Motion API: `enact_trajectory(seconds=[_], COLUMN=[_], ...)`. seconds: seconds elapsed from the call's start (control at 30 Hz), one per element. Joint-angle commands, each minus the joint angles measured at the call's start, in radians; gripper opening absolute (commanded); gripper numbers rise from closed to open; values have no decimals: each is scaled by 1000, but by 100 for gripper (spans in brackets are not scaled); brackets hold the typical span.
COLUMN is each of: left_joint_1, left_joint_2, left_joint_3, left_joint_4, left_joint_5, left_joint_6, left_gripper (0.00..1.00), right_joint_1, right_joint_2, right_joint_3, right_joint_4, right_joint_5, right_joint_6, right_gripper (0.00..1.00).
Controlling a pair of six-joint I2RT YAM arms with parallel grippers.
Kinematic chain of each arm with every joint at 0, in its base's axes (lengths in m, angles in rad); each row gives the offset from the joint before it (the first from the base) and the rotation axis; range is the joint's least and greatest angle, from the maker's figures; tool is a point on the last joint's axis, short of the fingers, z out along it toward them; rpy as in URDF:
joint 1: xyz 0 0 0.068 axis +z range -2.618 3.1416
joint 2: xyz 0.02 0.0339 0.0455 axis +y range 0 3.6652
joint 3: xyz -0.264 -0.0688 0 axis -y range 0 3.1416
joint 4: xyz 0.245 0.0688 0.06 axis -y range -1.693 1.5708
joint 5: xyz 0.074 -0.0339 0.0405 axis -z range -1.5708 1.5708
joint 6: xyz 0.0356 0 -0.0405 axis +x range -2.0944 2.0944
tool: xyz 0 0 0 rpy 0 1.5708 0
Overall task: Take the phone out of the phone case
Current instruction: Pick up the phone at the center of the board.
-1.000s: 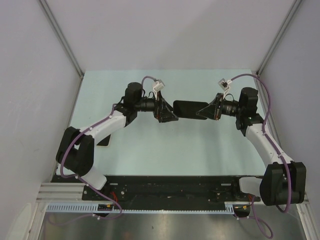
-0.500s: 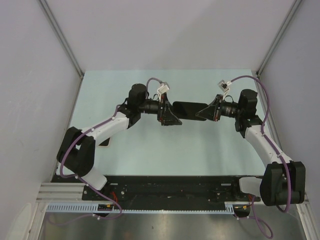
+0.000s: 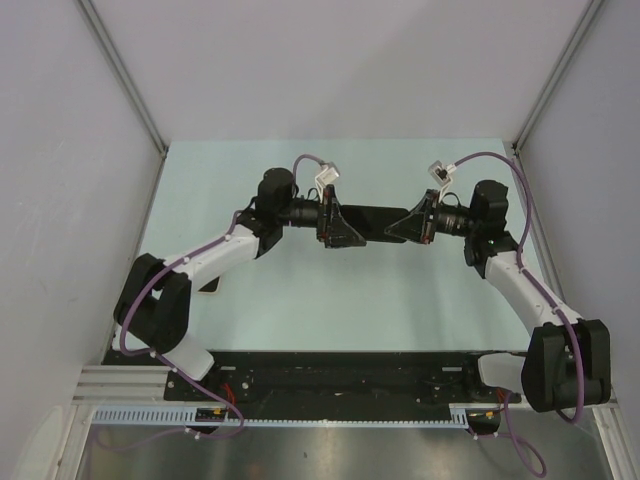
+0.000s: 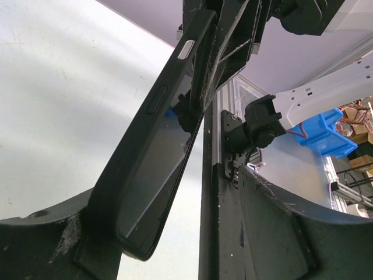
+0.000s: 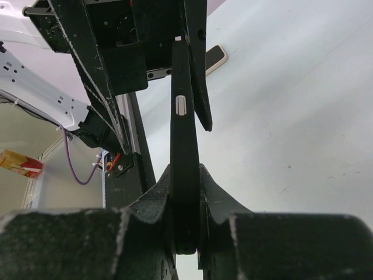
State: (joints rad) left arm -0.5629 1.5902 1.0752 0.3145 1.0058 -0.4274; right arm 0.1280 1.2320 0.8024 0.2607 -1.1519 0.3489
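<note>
**Cased phone held aloft, lengthwise between the two arms.**
The phone case [image 3: 375, 215], phone inside, hung above the counter [image 3: 330, 300] with its long axis running from arm to arm. The right arm's [image 3: 505, 265] jaws pinched its right end by the faces. The left arm's [image 3: 215, 255] jaws stood spread around its left end, one finger [image 4: 41, 251] against the case, the other apart.
</note>
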Motion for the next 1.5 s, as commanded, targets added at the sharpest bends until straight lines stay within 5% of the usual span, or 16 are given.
enact_trajectory(seconds=[0.0,0.13,0.37,0.53,1.13,1.47], left_joint_1=[-31,-35,-49,-49,-29,8], left_joint_2=[-12,-7,-16,-26,-41,-53], left_joint_3=[0,0,-6,-12,-40,-77], left_joint_4=[87,90,93,95,170,284], left_joint_5=[42,54,53,40,11,-4], left_joint_6=[-17,-20,-17,-11,-83,-171], left_gripper=[75,73,52,46,43,53], right_joint_1=[13,16,21,22,18,16], right_joint_2=[18,30,35,41,84,110], right_joint_3=[3,1,-8,-9,-28,-40], right_joint_4=[80,92,101,97,92,135], right_joint_5=[20,34,44,43,46,55], right_joint_6=[38,45,52,45,35,73], right_gripper=[0,0,0,0,0,0])
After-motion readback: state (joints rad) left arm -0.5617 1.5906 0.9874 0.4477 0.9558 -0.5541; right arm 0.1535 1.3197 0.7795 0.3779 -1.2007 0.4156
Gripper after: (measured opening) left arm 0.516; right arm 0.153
